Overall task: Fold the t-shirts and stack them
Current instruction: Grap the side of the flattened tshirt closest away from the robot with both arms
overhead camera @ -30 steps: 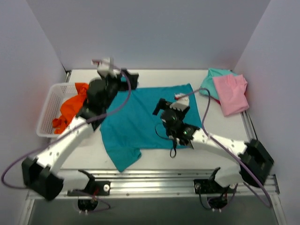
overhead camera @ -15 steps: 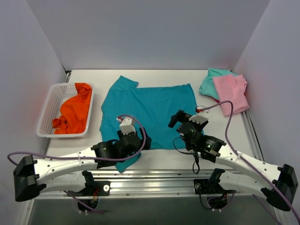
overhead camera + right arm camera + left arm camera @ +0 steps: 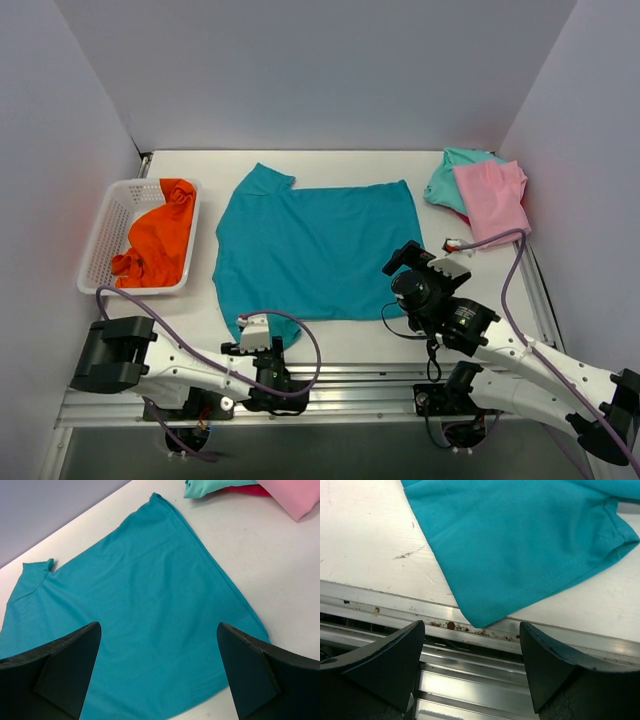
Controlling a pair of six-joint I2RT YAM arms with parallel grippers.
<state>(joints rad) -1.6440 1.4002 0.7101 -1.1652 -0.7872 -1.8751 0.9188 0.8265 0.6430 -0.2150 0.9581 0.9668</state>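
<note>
Teal shirt lay flat on the table, long axis 9 to 3 o'clock, hem at 3. Its near sleeve was just 12 o'clock of the left fingers, apart and empty; right fingers, also apart, hovered near the hem

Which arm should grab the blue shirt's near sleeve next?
Probably left: the left claw, open, sits right at that sleeve; the right claw hovers by the other edge of the shirt.
</note>
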